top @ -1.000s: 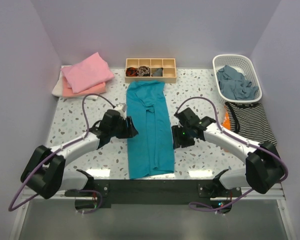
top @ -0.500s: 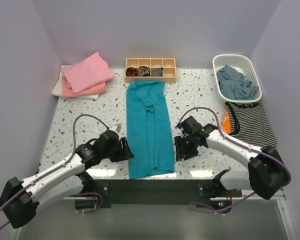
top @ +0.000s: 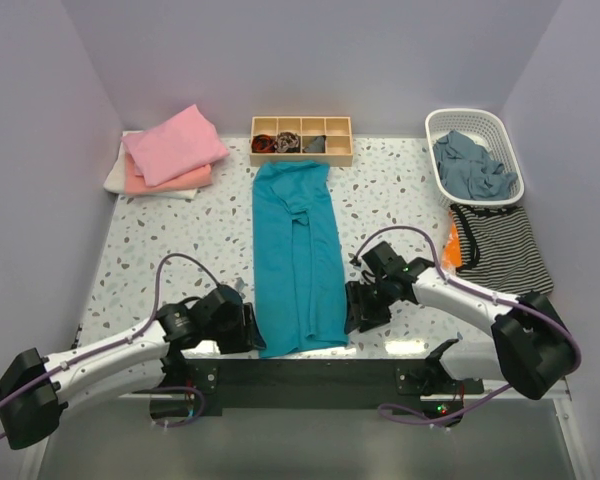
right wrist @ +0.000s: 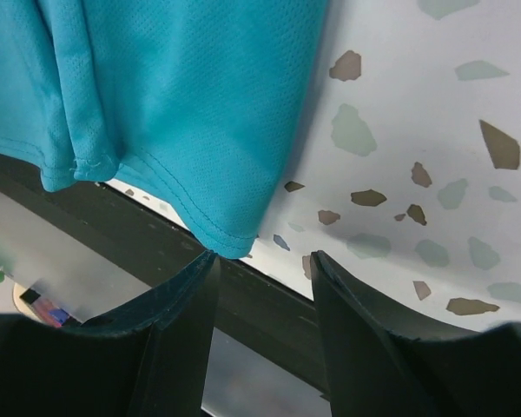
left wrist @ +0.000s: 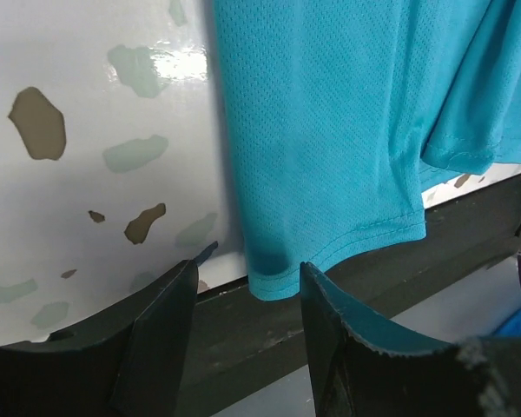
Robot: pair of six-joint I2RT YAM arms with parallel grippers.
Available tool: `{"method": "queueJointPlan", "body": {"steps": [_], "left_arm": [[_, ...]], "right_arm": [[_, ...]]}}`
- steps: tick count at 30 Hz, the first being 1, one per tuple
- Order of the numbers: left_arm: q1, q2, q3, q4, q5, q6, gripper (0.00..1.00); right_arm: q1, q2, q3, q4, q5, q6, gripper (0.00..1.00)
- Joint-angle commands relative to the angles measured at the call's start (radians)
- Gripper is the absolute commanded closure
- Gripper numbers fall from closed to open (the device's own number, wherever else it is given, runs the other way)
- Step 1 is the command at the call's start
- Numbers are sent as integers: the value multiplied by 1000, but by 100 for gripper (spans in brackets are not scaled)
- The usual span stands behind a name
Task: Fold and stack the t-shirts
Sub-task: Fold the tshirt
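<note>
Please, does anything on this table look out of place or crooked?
Slightly. The teal t-shirt, folded into a long strip, has its near hem slightly slanted at the table's front edge. A striped garment lies loose beside the white basket.

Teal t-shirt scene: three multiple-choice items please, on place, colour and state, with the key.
1. The teal t-shirt lies: A. bunched in the far right corner; B. spread lengthwise down the middle of the table; C. hanging off the left edge.
2. The top shirt of the folded stack at far left is: A. pink; B. black; C. green.
3. The left fingers are: A. shut on a sleeve; B. shut on nothing; C. open, the near hem corner between them.
Key: 1 B, the top view shows it laid straight at centre. 2 A, pink cloth tops the pile. 3 C, the wrist view shows the corner in their gap.
</note>
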Motion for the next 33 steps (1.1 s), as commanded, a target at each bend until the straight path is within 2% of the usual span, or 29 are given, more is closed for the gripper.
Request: {"method": "queueJointPlan", "body": {"steps": [1,10,13,15,18,21,22,25,33], "left_arm": [[-9,-3,-30,86,27,-40,45],[-21,49,-70,232,64,-26,52],[-21,68,-90,273,70,-33,57],[-23,72,-96,283,69,-34,64],[-24,78,-102,295,69,-34,72],[-26,89,-99,303,67,-29,82],[-26,91,-98,299,67,-26,90],[-27,74,-81,261,47,-19,100],[-26,39,95,109,-99,38,100]], "right_arm": [[-1,5,-26,84,-77,31,49],[2,68,-52,159,-133,40,50],[2,96,-63,194,-153,43,51],[2,101,-77,222,-164,52,53],[3,127,-80,259,-190,54,64],[3,151,-79,276,-204,47,87],[2,153,-79,282,-213,46,99],[3,118,-76,271,-212,38,100],[3,4,29,147,-124,-9,100]]}}
